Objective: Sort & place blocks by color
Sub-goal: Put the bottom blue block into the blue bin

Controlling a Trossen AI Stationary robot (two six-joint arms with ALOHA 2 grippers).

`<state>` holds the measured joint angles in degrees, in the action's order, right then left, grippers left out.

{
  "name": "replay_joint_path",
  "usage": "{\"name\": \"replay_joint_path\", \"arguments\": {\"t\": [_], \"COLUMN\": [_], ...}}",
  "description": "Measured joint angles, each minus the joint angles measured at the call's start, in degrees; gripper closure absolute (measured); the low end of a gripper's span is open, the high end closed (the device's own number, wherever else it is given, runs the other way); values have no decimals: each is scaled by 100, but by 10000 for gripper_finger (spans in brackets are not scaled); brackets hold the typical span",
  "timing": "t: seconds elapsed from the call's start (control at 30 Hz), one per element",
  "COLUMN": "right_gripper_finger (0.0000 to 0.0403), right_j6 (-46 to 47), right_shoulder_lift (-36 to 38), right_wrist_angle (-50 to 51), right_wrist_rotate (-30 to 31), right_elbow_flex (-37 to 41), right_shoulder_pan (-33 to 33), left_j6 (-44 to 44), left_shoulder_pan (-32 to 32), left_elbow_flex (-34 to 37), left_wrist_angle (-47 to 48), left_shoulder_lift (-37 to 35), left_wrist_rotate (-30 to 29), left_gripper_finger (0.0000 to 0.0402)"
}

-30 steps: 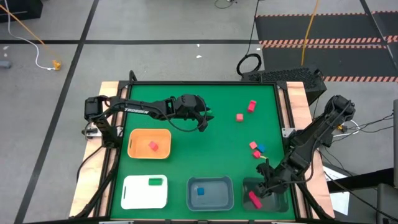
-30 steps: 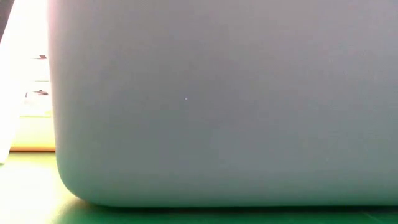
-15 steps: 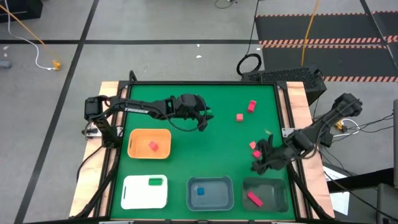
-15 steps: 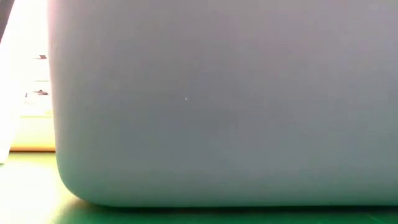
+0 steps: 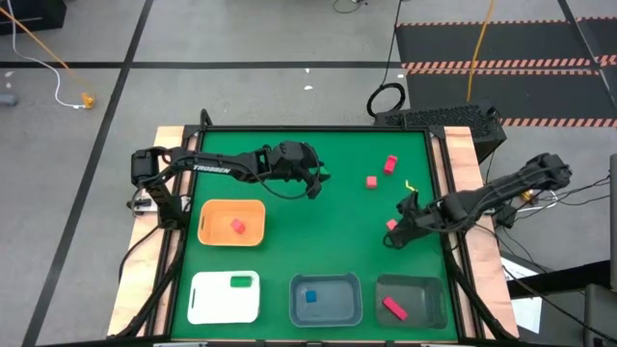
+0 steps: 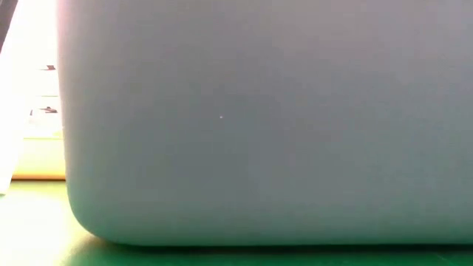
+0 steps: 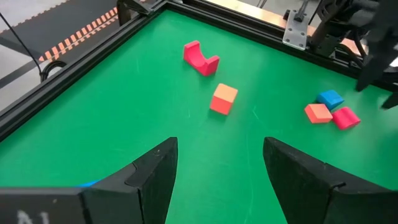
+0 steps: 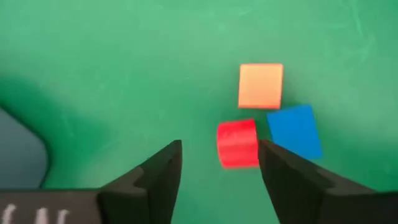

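Three small blocks lie together on the green mat: an orange-pink cube [image 8: 260, 85], a red piece [image 8: 237, 143] and a blue cube [image 8: 295, 130]. My right gripper [image 8: 219, 163] hovers open just above and beside them, touching none; in the high view it [image 5: 395, 236] hides most of the cluster [image 5: 390, 225]. A red arch block [image 7: 200, 58] and an orange-red cube [image 7: 223, 98] lie farther toward the far edge. My left gripper [image 5: 313, 183] waits open over the mat's far middle.
Along the near edge stand a white tray [image 5: 207, 299] with a green block [image 5: 239, 281], a grey-blue tray [image 5: 337, 306] with a blue block [image 5: 310, 297], and a dark grey tray [image 5: 424, 294] with a pink bar [image 5: 393, 308]. An orange tray [image 5: 217, 231] holds a red block [image 5: 237, 226]. A grey tray wall [image 6: 259, 118] fills the low view.
My right gripper has moved from over the dark grey tray at the near right corner toward the far edge, and now hangs over the cluster of three blocks. The pink bar has stayed lying in the dark grey tray.
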<state>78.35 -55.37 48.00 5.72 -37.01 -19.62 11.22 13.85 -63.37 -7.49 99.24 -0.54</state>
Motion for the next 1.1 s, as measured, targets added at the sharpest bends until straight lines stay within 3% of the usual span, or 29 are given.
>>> {"name": "replay_joint_path", "arguments": {"t": [0.27, 0.57, 0.93, 1.1], "right_gripper_finger": [159, 169, 172, 205], "right_j6": [-313, -449, -452, -452], "right_shoulder_lift": [0, -2, 0, 4], "right_wrist_angle": [196, 180, -657, -688], "right_wrist_rotate": [28, 24, 13, 24], "right_elbow_flex": [295, 731, 1296, 1376], "right_shoulder_pan": [392, 590, 610, 608], "left_j6": [4, 7, -20, -22], "left_shoulder_pan": [1, 1, 1, 1], "left_elbow_flex": [0, 0, 0, 0], "left_wrist_angle": [0, 1, 6, 35], "left_shoulder_lift": [0, 0, 0, 0], "left_wrist_rotate": [0, 0, 0, 0], "left_gripper_finger": [163, 163, 163, 163]}}
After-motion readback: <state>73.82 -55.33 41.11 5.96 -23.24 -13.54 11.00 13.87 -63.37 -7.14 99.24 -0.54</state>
